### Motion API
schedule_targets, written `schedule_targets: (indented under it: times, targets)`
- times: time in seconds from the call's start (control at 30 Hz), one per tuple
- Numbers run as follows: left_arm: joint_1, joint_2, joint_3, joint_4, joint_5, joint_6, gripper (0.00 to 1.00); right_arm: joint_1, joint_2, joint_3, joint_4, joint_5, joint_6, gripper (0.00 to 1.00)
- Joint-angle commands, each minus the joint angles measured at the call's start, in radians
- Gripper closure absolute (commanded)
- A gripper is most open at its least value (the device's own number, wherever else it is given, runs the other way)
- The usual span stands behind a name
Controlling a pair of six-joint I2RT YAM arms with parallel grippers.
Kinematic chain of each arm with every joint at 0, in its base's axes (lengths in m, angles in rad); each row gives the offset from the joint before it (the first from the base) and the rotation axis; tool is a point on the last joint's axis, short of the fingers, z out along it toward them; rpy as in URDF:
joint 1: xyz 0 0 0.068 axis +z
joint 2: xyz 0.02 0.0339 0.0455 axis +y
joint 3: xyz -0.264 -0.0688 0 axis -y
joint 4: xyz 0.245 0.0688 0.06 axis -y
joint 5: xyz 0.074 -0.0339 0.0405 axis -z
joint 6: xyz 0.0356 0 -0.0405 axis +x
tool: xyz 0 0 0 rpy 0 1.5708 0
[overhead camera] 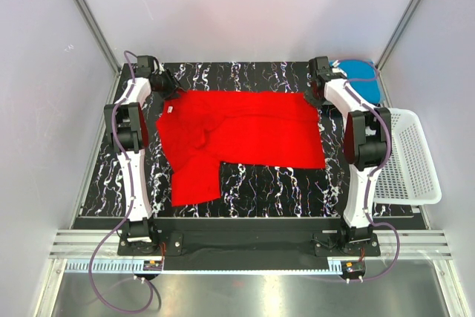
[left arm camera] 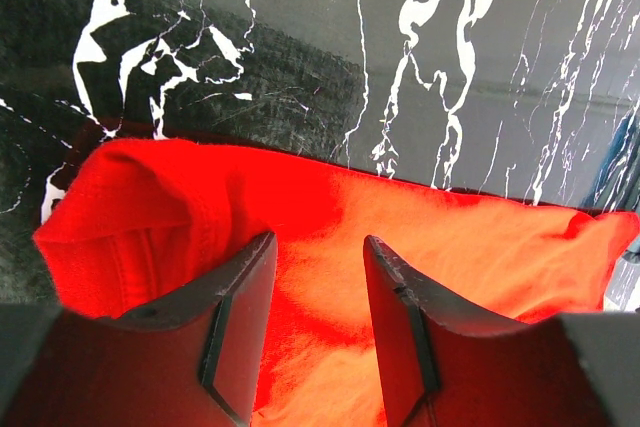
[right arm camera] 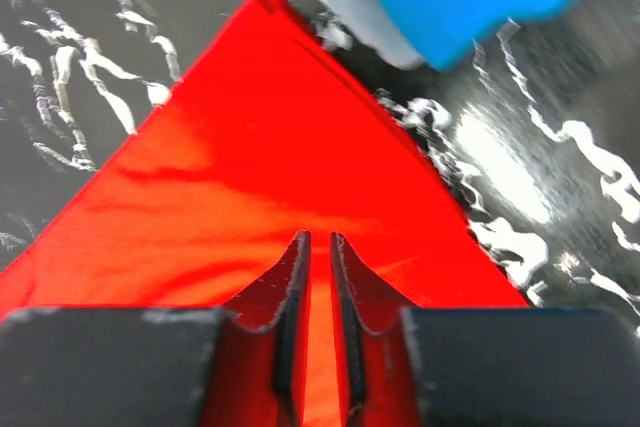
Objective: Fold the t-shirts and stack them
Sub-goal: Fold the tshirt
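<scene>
Because the red t-shirt [overhead camera: 245,128] is limp, it is best taken by its corners at the desk's [overhead camera: 260,183] far edge; left fingers [left arm camera: 243,312] are spread, right fingers [right arm camera: 278,317] barely parted, pinch unclear.

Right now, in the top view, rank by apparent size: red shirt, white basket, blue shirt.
Largest: red shirt.
Then: white basket.
Smallest: blue shirt, though it is only partly visible.
</scene>
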Motion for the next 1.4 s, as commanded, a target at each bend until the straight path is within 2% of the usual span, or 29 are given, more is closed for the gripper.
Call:
schedule_targets:
  times: [0.0, 0.17, 0.4, 0.5, 0.8, 0.87, 1.0, 1.1, 1.23, 1.3, 1.37]
  targets:
    - [0.005, 0.025, -0.017, -0.014, -0.008, 0.029, 0.53, -0.005, 0.052, 0.113, 0.064, -0.072, -0.086, 0.82]
    - [0.005, 0.03, -0.004, -0.03, -0.011, 0.032, 0.52, -0.013, 0.194, 0.282, 0.0, -0.023, -0.221, 0.86]
    - [0.026, 0.047, 0.011, -0.076, -0.032, 0.02, 0.52, -0.045, 0.356, 0.455, -0.086, 0.032, -0.231, 0.9]
    - [0.036, 0.054, 0.02, -0.095, -0.031, 0.014, 0.52, -0.066, 0.384, 0.486, -0.122, 0.04, -0.221, 0.91]
    - [0.06, 0.01, -0.037, -0.081, -0.161, -0.042, 0.53, -0.086, 0.419, 0.521, -0.171, 0.088, -0.183, 0.93]
    - [0.06, 0.008, -0.044, -0.064, -0.166, -0.065, 0.53, -0.085, 0.422, 0.528, -0.171, 0.075, -0.186, 0.93]
    - [0.059, 0.01, -0.063, 0.045, 0.045, -0.105, 0.5, -0.085, 0.407, 0.52, -0.128, 0.043, -0.217, 0.92]
    - [0.063, -0.03, -0.049, 0.052, 0.132, -0.1, 0.48, -0.085, 0.366, 0.535, -0.113, -0.023, -0.26, 0.87]
    - [0.063, -0.175, -0.124, 0.08, 0.085, -0.054, 0.46, -0.082, 0.266, 0.519, -0.087, -0.128, -0.297, 0.8]
    - [0.059, -0.264, -0.161, 0.036, -0.03, -0.004, 0.45, -0.076, 0.188, 0.477, -0.081, -0.17, -0.303, 0.78]
    - [0.049, -0.326, -0.211, -0.004, -0.086, 0.046, 0.44, -0.063, 0.128, 0.398, -0.053, -0.211, -0.3, 0.74]
